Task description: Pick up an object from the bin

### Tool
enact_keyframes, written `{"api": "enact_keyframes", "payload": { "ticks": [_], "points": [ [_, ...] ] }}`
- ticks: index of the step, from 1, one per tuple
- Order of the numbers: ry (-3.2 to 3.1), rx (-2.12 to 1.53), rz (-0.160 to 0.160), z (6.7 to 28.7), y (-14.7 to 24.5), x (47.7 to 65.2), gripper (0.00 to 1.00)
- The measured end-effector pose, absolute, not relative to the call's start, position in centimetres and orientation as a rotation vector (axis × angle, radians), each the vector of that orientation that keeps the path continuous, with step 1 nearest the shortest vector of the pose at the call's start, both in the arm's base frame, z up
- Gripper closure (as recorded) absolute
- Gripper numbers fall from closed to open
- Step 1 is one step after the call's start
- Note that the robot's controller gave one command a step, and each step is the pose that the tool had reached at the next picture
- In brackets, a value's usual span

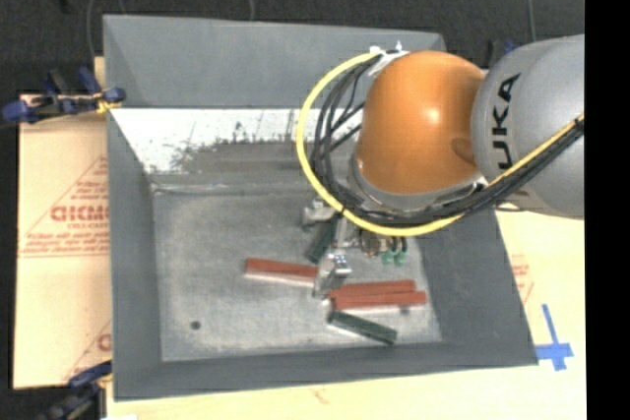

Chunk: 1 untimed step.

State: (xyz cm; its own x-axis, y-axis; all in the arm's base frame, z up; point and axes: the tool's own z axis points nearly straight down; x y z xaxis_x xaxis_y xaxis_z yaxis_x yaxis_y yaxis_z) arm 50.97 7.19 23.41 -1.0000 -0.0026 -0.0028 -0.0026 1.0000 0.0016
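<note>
Your tool (333, 263) is down near the floor of the grey bin (197, 310), under the arm's orange cover (418, 123). Its metal tip sits at the right-hand end of a long red-brown stick (279, 270), which lies flat and runs away to the tool's left. Tip and stick end look as though they meet. The wrist hides too much, so you cannot tell whether the tool is released or clenched, or whether anything is in it.

Just below the tool, toward the bin's near wall, a second red-brown stick (379, 293) lies flat and stretches off to the right. Past that one, closer to the near wall, a dark green stick (362, 328) lies at a slight slant, near the red-brown one but apart from it.

Close against the tool's upper left side, a short dark green piece (320, 242) stands tilted. A small bright green bit (395, 257) shows to the tool's right, just under the edge of the cover.
</note>
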Motion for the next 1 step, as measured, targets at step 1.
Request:
{"api": "enact_keyframes", "payload": {
  "ticks": [1],
  "points": [
    [3.139, -0.002, 0.003, 23.41, 7.19, 50.97, 0.00]
  ]
}}
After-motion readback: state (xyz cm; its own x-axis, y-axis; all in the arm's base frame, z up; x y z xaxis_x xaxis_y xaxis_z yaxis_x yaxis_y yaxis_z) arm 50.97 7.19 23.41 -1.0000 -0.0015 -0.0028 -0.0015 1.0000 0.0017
